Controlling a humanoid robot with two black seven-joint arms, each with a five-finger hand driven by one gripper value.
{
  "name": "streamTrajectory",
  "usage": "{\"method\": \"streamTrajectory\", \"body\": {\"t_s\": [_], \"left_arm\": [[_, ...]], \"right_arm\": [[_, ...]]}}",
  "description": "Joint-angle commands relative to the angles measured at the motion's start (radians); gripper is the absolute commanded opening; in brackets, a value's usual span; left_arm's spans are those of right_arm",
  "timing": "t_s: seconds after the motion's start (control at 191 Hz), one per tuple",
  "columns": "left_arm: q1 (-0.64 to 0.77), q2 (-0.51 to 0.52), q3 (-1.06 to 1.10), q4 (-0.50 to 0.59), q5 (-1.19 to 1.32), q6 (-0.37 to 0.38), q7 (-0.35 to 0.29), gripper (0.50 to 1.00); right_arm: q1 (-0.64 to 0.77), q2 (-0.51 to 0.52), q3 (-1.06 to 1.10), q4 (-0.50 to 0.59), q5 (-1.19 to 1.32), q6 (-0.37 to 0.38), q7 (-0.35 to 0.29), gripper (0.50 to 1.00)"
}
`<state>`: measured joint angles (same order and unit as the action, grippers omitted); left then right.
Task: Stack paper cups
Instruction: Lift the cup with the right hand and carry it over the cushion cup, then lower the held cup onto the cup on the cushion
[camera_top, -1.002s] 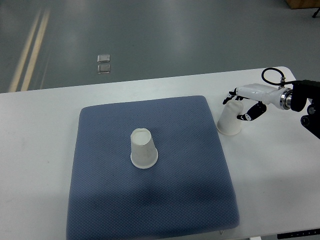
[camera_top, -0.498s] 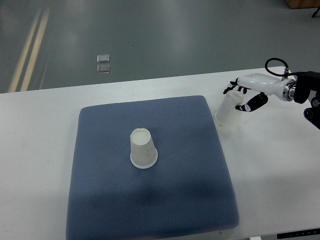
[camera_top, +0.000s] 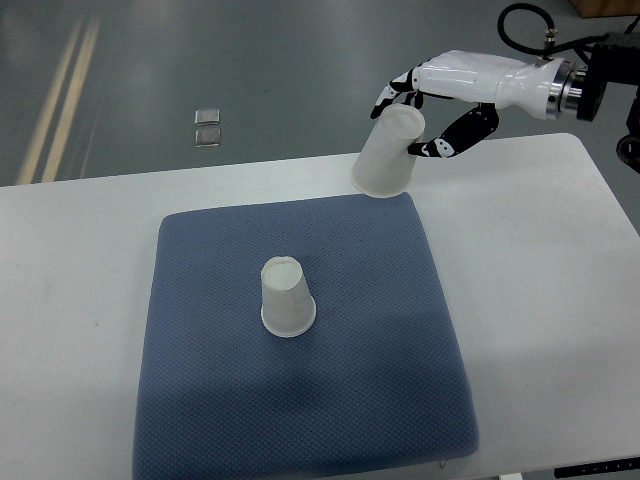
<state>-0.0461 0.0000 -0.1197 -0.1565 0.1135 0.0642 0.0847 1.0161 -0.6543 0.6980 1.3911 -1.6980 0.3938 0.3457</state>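
A paper cup (camera_top: 386, 155) is being gripped upside down by the right hand (camera_top: 432, 105), raised clear of the table (camera_top: 80, 260); the second cup (camera_top: 286, 297) is standing inverted on the mat (camera_top: 380, 360), lying down-left of the hand, axis upright.

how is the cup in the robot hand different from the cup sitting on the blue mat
The held paper cup is gripped by the right robot hand and tilted; the paper cup on the mat stands free. The held cup is at the blue mat's far right corner; the other sits near its middle. Both are white and upside down.
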Motion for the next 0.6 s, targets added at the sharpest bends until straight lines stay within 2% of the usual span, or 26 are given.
{"method": "streamTrajectory", "body": {"t_s": [0.0,0.346,0.593], "left_arm": [[0.000,0.000,0.000,0.000,0.000,0.000,0.000,1.000],[0.000,0.000,0.000,0.000,0.000,0.000,0.000,1.000],[0.000,0.000,0.000,0.000,0.000,0.000,0.000,1.000]], "right_arm": [[0.042,0.025,-0.002,0.054,0.018,0.057,-0.002,0.543],[0.075,0.214,-0.008,0.085,0.018,0.198,-0.005,0.549],[0.067,0.278,-0.035,0.083,-0.019,0.204,-0.027,0.552]]}}
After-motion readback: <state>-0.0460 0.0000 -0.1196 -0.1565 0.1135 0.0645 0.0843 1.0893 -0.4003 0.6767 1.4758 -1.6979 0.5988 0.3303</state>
